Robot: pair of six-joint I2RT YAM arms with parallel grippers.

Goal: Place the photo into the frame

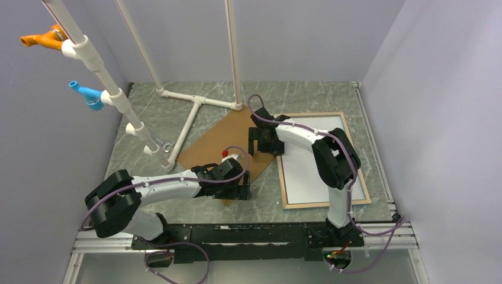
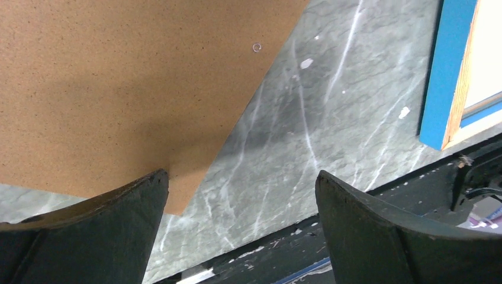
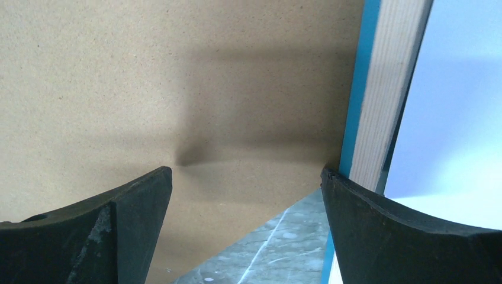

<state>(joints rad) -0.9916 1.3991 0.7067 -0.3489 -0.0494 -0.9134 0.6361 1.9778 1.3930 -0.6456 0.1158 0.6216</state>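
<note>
The frame (image 1: 286,177) lies flat at the right of the table, light wood face up, with its blue side edge (image 2: 447,71) showing. A plain white sheet (image 1: 319,160) fills its opening and looks like the photo's back; no printed side shows. A brown backing board (image 1: 222,142) lies left of it, its right corner touching the frame's left rail (image 3: 385,89). My left gripper (image 2: 241,177) hangs open over the board's near corner (image 2: 177,195), holding nothing. My right gripper (image 3: 245,173) is open and empty above the spot where the board (image 3: 148,89) meets the frame.
A white pipe stand (image 1: 195,106) rises at the back left, with an orange part (image 1: 44,38) and a blue part (image 1: 86,94) on its slanted pipe. A black rail (image 1: 248,234) runs along the near table edge. Grey walls close in left, right and behind.
</note>
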